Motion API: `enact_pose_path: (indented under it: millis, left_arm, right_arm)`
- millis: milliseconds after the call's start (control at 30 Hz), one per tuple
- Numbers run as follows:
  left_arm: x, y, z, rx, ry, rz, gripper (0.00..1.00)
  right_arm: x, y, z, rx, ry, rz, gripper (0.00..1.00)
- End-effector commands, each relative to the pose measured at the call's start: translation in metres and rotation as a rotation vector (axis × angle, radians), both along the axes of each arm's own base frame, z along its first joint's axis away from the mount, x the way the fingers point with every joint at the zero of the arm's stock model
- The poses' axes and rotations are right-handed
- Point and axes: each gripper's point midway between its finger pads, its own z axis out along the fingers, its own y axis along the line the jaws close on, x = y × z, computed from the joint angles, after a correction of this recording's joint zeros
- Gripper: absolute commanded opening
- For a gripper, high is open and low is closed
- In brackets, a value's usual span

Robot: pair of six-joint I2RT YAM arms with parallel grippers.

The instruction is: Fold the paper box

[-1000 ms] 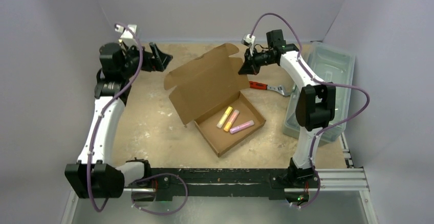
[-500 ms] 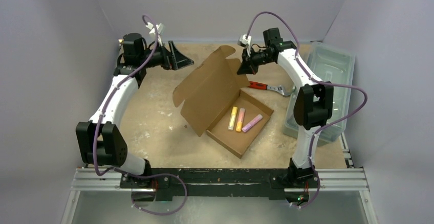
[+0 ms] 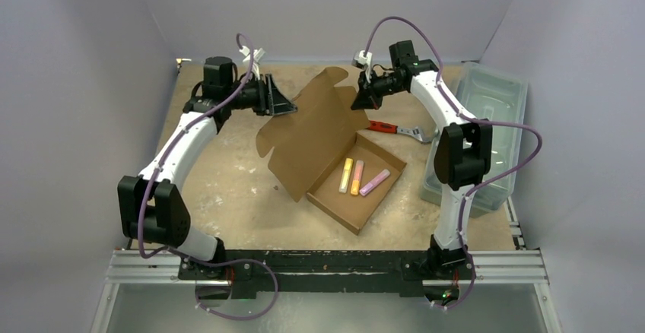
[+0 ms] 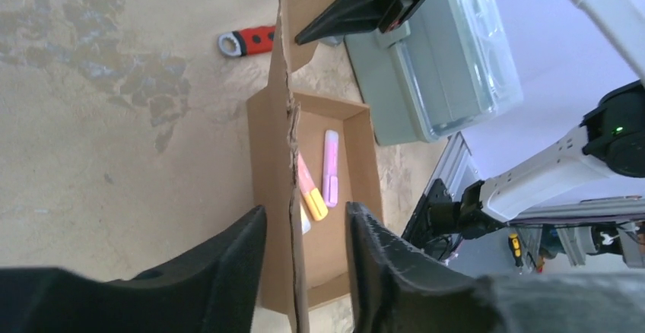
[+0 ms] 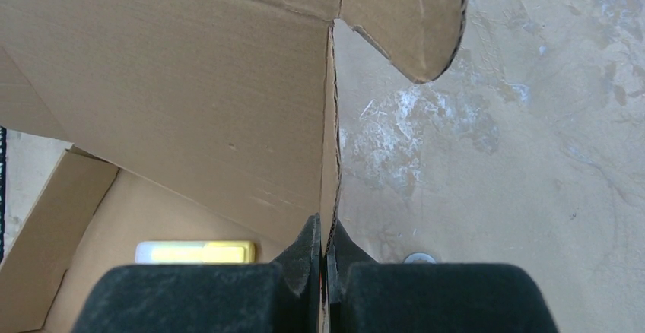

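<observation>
The paper box (image 3: pixel 357 196) is brown cardboard, with its shallow tray on the table and its lid (image 3: pixel 312 131) raised and tilted back. Yellow, orange and pink highlighters (image 3: pixel 357 177) lie in the tray. My right gripper (image 3: pixel 359 99) is shut on the lid's right edge, and the right wrist view shows the cardboard edge (image 5: pixel 328 120) pinched between the pads. My left gripper (image 3: pixel 287 109) straddles the lid's left edge (image 4: pixel 291 166). Its fingers (image 4: pixel 243 249) stand apart, with a gap on each side of the cardboard.
A red-handled wrench (image 3: pixel 395 129) lies on the table behind the box, to its right. A translucent grey-green plastic bin (image 3: pixel 487 120) stands along the right side. Purple-grey walls close in the back and both sides.
The left arm has swung right to the lid's left edge and its jaws have narrowed around it. The box turned and shifted slightly right. The right gripper kept its hold.
</observation>
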Motion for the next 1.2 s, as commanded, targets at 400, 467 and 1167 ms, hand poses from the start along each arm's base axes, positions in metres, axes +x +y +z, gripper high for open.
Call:
enact_pose_path:
  millis: [400,467,1167]
  left_arm:
    - [0.015,0.038,0.004,0.242,-0.137,0.227,0.0]
    - [0.015,0.048,0.012,0.274,-0.185,0.279,0.0]
    - [0.012,0.054,0.023,0.387,-0.347,0.186,0.0]
  right_arm:
    - [0.008,-0.004,0.063,0.023,-0.065,-0.125,0.66]
    - [0.001,-0.01,0.075,0.028,-0.097,-0.133,0.73]
    - [-0.086,-0.008,-0.018,0.058,0.054,-0.079,0.31]
